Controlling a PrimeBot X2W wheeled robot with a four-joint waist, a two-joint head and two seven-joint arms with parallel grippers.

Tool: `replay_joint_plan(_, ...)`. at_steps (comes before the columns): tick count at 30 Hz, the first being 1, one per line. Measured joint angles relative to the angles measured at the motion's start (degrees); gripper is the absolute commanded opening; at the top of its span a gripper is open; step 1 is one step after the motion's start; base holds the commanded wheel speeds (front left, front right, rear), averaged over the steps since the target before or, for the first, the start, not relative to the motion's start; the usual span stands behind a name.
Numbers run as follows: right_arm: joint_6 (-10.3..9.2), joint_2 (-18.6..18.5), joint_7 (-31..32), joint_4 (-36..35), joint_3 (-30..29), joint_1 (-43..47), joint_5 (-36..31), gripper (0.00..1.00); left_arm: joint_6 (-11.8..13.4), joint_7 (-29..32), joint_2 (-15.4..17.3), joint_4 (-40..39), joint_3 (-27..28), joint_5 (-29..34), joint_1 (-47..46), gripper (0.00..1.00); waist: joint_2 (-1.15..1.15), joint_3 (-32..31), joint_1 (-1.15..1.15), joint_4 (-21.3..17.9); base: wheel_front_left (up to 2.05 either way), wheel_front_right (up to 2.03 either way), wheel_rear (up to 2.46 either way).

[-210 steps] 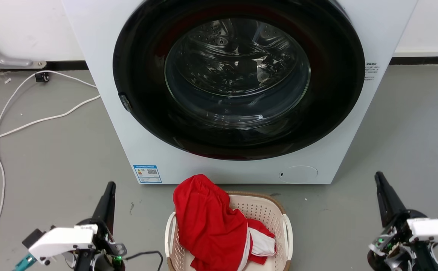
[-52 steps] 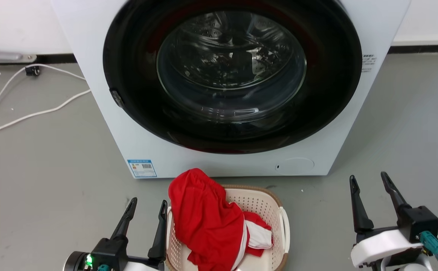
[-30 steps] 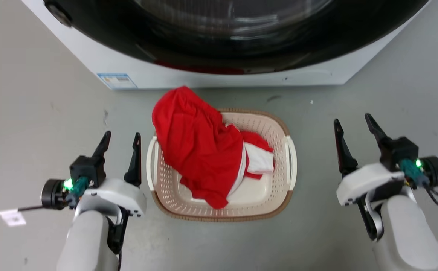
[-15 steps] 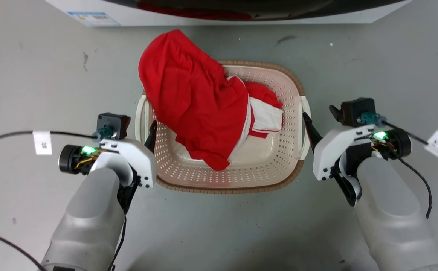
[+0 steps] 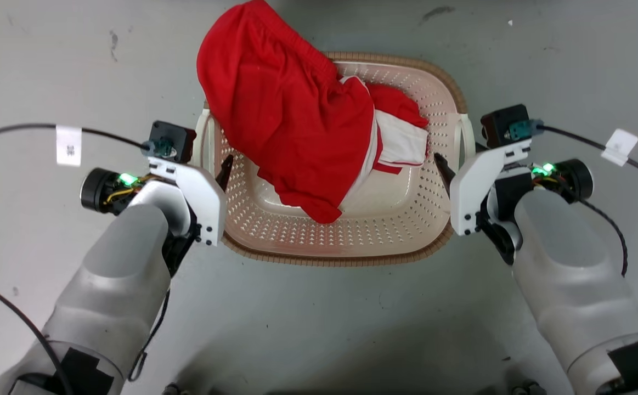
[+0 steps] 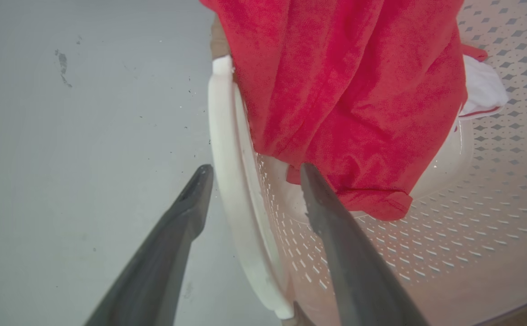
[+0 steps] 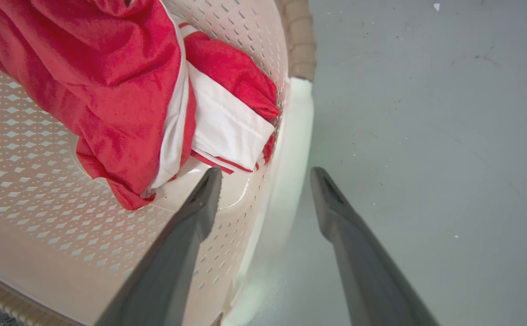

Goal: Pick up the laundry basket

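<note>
I am watching the cream perforated plastic laundry basket (image 5: 340,258) sitting on the grey floor (image 5: 319,329), long axis running left–right (red cloth (image 5: 286,109) inside). Left gripper (image 6: 255,168) and right gripper (image 7: 266,172) are straddling its white loop handles (image 6: 227,181), jaws apart, clasping nothing.

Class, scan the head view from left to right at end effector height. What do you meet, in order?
left cable tag → left end effector → red garment → white cloth → right end effector → right cable tag

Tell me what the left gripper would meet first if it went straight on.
Probably the white loop handle of the cream perforated plastic basket: the open left gripper straddles it. The inner finger may brush the red cloth; depth is unclear.
</note>
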Motion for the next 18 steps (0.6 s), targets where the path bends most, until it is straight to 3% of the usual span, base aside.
replay_joint_plan(6,0.0,0.0,1.49,4.11,2.76,-3.67,1.18,1.0,0.0,3.68,1.66,-0.86,-7.72,-7.27,-2.95,1.0,0.0,2.3,0.0,0.5,0.0,0.0,0.0)
replay_joint_plan(14,0.0,0.0,1.22,6.75,4.08,-4.76,2.57,1.0,0.0,4.3,2.63,-0.81,-13.43,-12.23,-4.37,0.98,0.0,3.11,0.0,0.83,0.0,0.0,0.0)
replay_joint_plan(15,0.0,0.0,1.18,7.01,4.17,-4.85,2.7,0.69,0.0,4.56,2.64,-0.88,-14.06,-13.14,-4.36,0.19,0.0,3.14,0.0,0.86,0.0,0.0,0.0)
replay_joint_plan(16,0.0,0.0,1.13,7.23,4.2,-4.93,3.09,0.0,0.0,4.63,2.63,-1.01,-14.74,-13.99,-4.36,0.0,0.0,3.13,0.0,0.9,0.0,0.0,0.0)
replay_joint_plan(18,0.0,0.0,0.92,7.65,4.45,-4.95,3.55,0.0,0.01,4.68,2.66,-1.26,-15.86,-15.26,-4.36,0.0,0.0,3.0,0.0,1.04,0.0,0.0,0.0)
